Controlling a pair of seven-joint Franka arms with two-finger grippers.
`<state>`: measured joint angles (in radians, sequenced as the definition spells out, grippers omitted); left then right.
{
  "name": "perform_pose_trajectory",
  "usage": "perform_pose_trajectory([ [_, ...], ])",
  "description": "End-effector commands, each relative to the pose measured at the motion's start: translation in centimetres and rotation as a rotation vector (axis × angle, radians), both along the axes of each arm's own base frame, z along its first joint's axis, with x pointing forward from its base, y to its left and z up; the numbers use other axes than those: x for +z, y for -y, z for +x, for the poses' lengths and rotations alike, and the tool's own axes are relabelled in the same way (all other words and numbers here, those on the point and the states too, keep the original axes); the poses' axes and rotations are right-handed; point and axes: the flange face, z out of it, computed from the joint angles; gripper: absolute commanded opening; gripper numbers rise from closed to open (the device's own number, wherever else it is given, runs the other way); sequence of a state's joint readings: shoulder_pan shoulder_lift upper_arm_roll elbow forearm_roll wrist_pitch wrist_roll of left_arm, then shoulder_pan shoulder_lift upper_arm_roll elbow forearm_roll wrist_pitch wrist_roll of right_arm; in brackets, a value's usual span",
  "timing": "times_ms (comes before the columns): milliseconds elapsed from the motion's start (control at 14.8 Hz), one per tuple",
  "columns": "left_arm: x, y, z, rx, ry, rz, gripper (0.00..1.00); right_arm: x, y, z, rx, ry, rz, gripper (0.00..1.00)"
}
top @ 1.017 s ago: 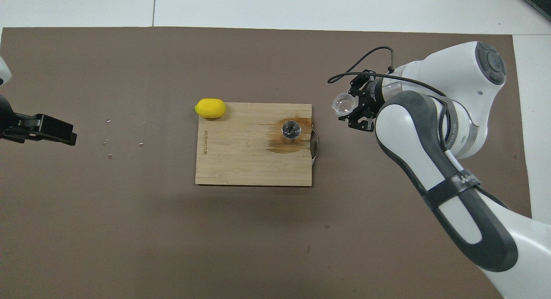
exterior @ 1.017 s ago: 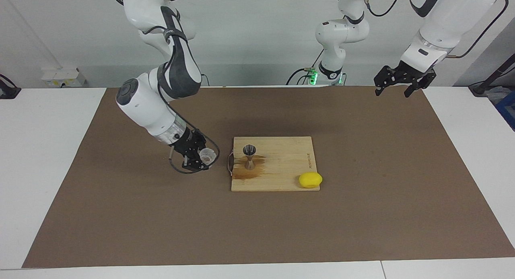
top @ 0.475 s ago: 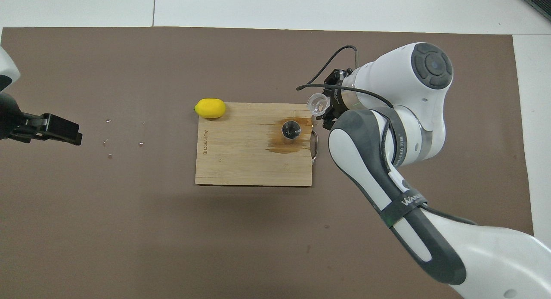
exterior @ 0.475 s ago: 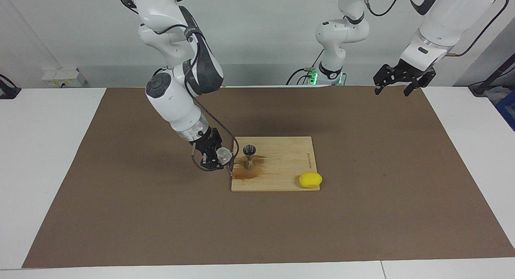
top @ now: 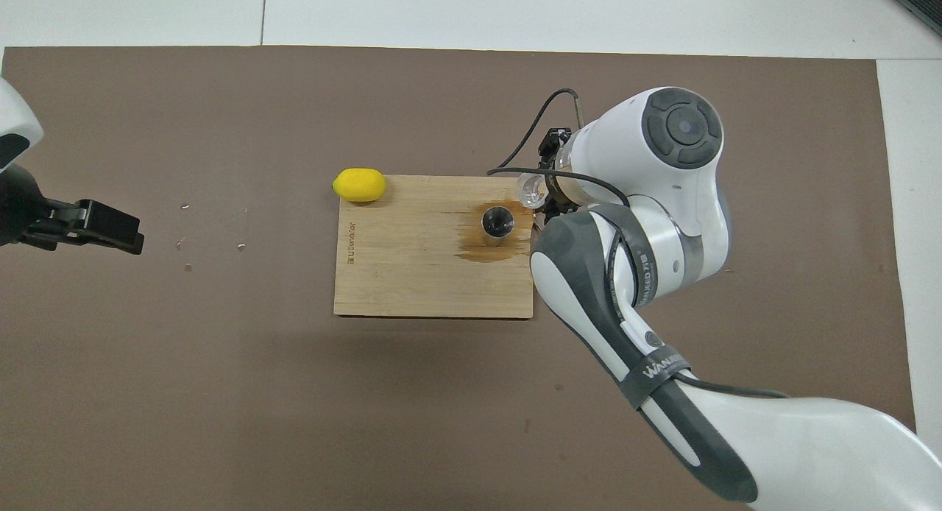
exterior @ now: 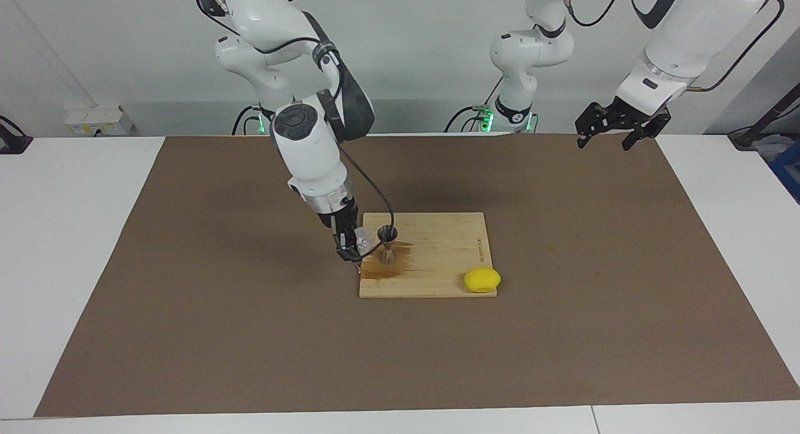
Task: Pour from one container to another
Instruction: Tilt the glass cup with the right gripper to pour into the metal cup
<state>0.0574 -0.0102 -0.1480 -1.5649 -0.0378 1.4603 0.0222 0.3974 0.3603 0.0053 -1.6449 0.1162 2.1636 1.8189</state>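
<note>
Mat (exterior: 562,246) brown; board (exterior: 437,259) stained beside jigger (exterior: 387,243).

Bright, even overhead light, soft shadows beneath the arms, both views sharp, no glare.

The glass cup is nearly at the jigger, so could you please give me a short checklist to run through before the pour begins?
1. Glass cup held in the right gripper: ok, it is shut on the cup.
2. Jigger upright on the cutting board: ok.
3. Cup lip over the jigger's mouth: not ok, in the overhead view the cup sits beside the jigger, toward the right arm's end of the table.
4. Liquid in the cup: cannot tell.
5. Board dry: not ok, a brown stain surrounds the jigger.
6. Left gripper out of the way: ok, it waits over the mat, open. The lemon lies well clear at the board's corner.
</note>
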Motion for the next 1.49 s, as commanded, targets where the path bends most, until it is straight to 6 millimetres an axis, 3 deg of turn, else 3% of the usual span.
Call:
perform_pose_trajectory([
  [0,0.1,0.1,-0.7,0.011,-0.006,-0.002,1.0,0.2,-1.1,-0.3,0.026,-0.001,-0.063,0.0],
  [542,0.1,0.0,-0.7,0.013,-0.006,-0.004,1.0,0.2,-2.4,-1.2,0.099,0.021,-0.159,0.0],
  [610,0.1,0.0,-0.7,0.013,-0.006,-0.004,1.0,0.2,-3.5,-1.8,0.123,0.025,-0.169,0.0],
  [949,0.1,0.1,-0.7,0.011,-0.006,-0.002,1.0,0.3,-4.8,-2.5,0.163,0.044,-0.205,0.0],
  [1424,0.1,0.1,-0.7,0.011,-0.006,-0.002,1.0,0.6,-4.7,-2.5,0.183,0.054,-0.249,0.0],
])
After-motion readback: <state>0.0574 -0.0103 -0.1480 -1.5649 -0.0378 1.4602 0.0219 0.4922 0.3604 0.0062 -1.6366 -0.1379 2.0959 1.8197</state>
